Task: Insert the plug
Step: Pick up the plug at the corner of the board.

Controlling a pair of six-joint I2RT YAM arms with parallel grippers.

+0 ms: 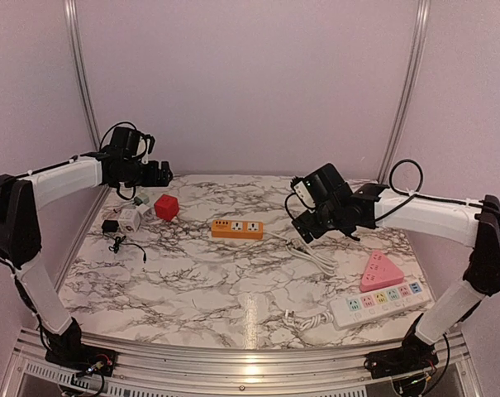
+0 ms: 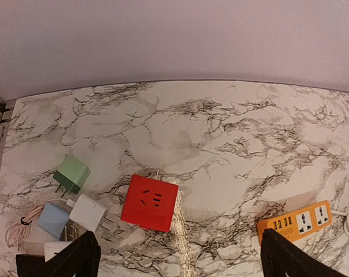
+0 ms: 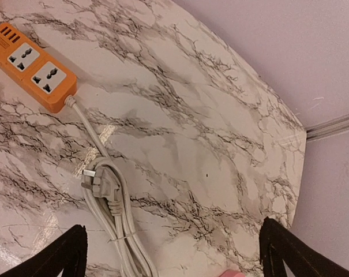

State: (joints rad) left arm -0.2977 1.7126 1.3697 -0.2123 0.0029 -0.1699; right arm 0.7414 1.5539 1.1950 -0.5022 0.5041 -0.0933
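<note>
A white three-pin plug (image 3: 100, 183) lies on the marble table on top of its bundled white cord (image 3: 126, 242), which runs to the orange power strip (image 3: 33, 66) (image 1: 237, 228). My right gripper (image 3: 175, 258) (image 1: 302, 230) hovers open above the table just right of that plug, with nothing between its fingers. My left gripper (image 2: 179, 262) (image 1: 163, 171) is open and empty, raised over the back left. Below it sit a red cube socket (image 2: 149, 202) (image 1: 166, 207) and green (image 2: 71, 173), white (image 2: 89, 212) and blue (image 2: 52, 220) plug adapters.
A pink triangular socket (image 1: 380, 271) and a long white power strip (image 1: 382, 303) lie at the front right. A black adapter (image 1: 111, 226) with a thin black cable (image 1: 126, 246) is at the left edge. Walls close the back and sides.
</note>
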